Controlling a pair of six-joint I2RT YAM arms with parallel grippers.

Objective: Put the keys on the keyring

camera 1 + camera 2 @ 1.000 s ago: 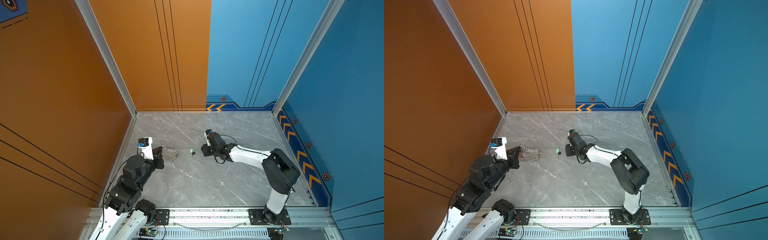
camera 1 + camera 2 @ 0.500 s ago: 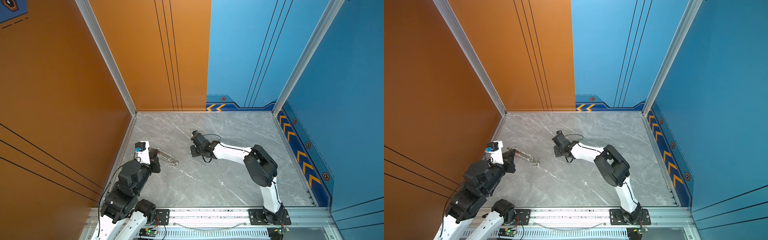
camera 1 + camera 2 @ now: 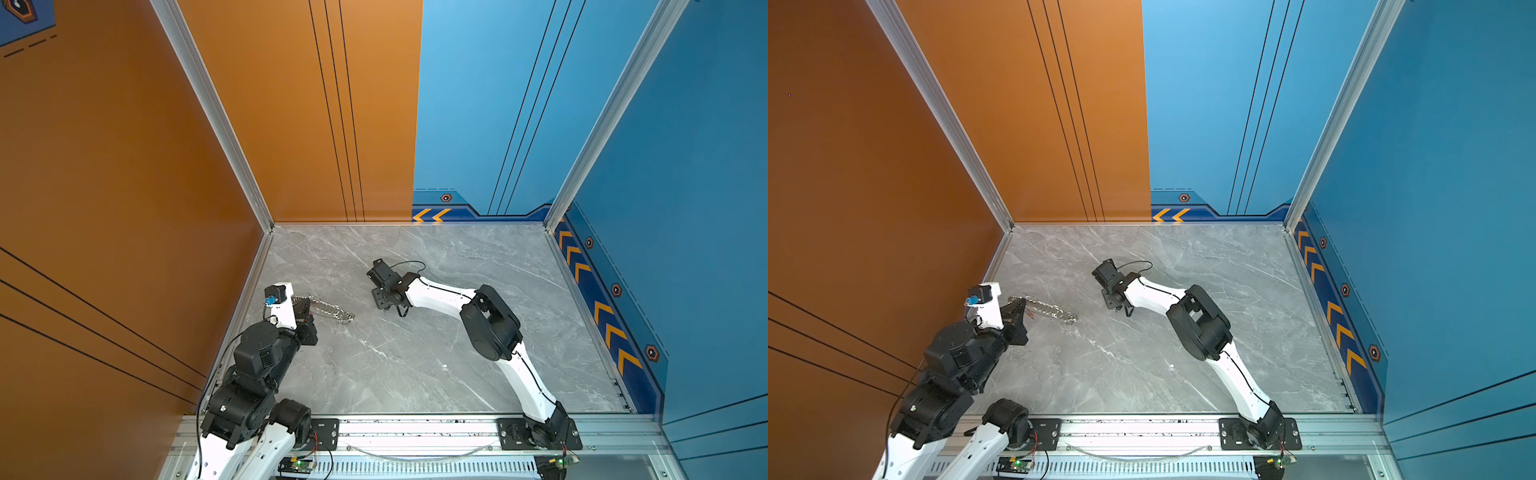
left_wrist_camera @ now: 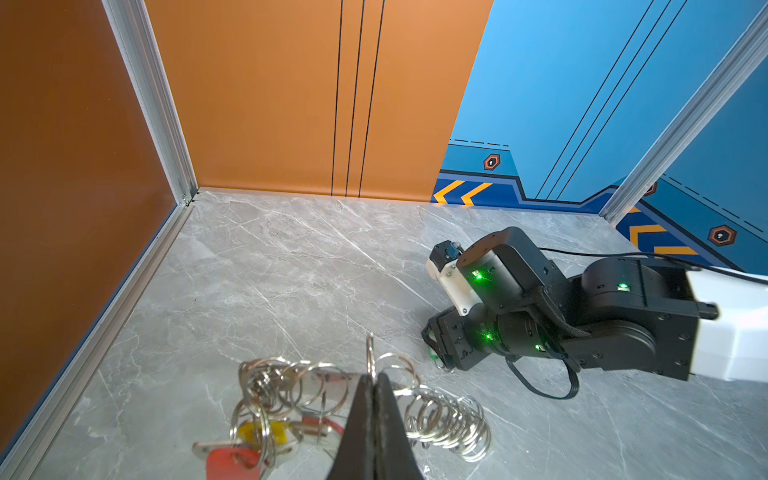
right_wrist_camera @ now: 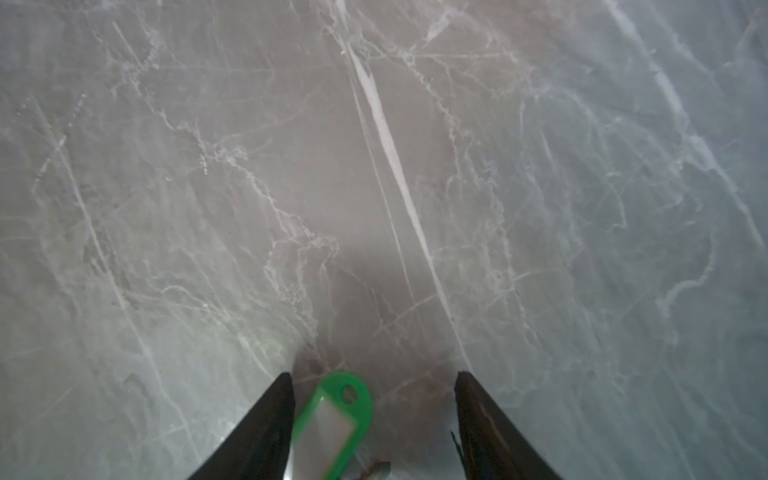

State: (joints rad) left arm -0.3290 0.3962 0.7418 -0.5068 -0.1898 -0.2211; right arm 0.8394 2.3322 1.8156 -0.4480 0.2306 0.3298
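While the left gripper [image 4: 375, 380] is raised over the near left of the grey marble table [image 3: 419, 361], its fingers [image 4: 361, 419] are pressed together and pinch one silver ring of the keyring [image 4: 446, 419]. That ring stands on edge just above the tips. In both top views the rest of the keyring hangs in the air as a chain-like run of rings [image 3: 332, 311] [image 3: 1052, 309], stretching from this gripper toward the right and a little nearer. In the left wrist view the rings bunch into a loose tangle on one side of the fingers and a tidy coil on the other. A key with a yellow tag [image 4: 262, 432] and a key with a red tag [image 4: 228, 459] hang in the tangle, at the keyring's left end close to the gripper. Another reddish piece beside the finger is partly hidden.

The right gripper [image 5: 374, 374] points down at the table near its middle, well apart from the keyring's right end. Its fingers [image 5: 266, 419] are spread wide and grip nothing. A green tag [image 5: 336, 419] lies flat on the table between them, close beside one finger. The blur hides whether they touch. A small metal piece shows at the tag's end, too unclear to name. The left wrist view shows a glint of green under this gripper [image 4: 436, 340]
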